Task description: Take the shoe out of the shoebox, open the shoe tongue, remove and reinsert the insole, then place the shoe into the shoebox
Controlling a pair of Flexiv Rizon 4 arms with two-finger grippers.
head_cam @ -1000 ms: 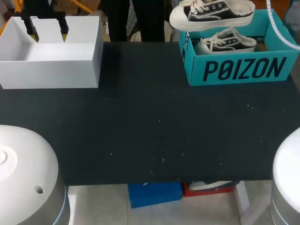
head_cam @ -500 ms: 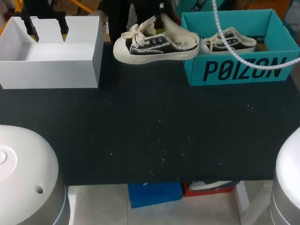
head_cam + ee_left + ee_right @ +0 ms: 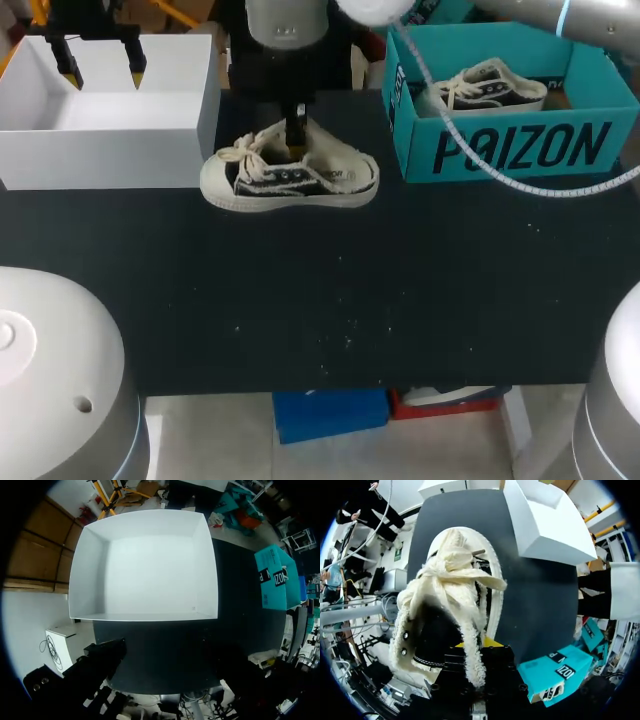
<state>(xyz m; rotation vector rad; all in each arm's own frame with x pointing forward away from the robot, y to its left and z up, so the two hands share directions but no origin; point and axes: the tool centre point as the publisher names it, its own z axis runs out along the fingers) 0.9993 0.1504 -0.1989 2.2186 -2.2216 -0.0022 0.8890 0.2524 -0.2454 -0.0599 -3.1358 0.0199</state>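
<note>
A black low-top shoe [image 3: 290, 182] with a cream sole and laces hangs toe-left in the air above the rear middle of the dark table [image 3: 350, 290]. My right gripper [image 3: 297, 130] comes in from the upper right and is shut on the shoe's fleecy collar [image 3: 470, 630]. The rest of the shoe [image 3: 447, 590] stretches ahead of the fingers. The teal shoebox [image 3: 520, 145] stands open at the back right with a second shoe [image 3: 487, 85] inside. My left gripper [image 3: 100, 65] hangs open over the white box [image 3: 110, 150], holding nothing.
The white box [image 3: 145, 565] sits at the back left, close to the shoe's toe. A coiled white cable [image 3: 520, 185] from my right arm hangs across the shoebox front. The shoebox [image 3: 275, 577] shows far off in the left wrist view.
My right arm has carried the shoe from above the shoebox leftward and down, still in the air over the table's rear middle. The left arm has stayed still.
</note>
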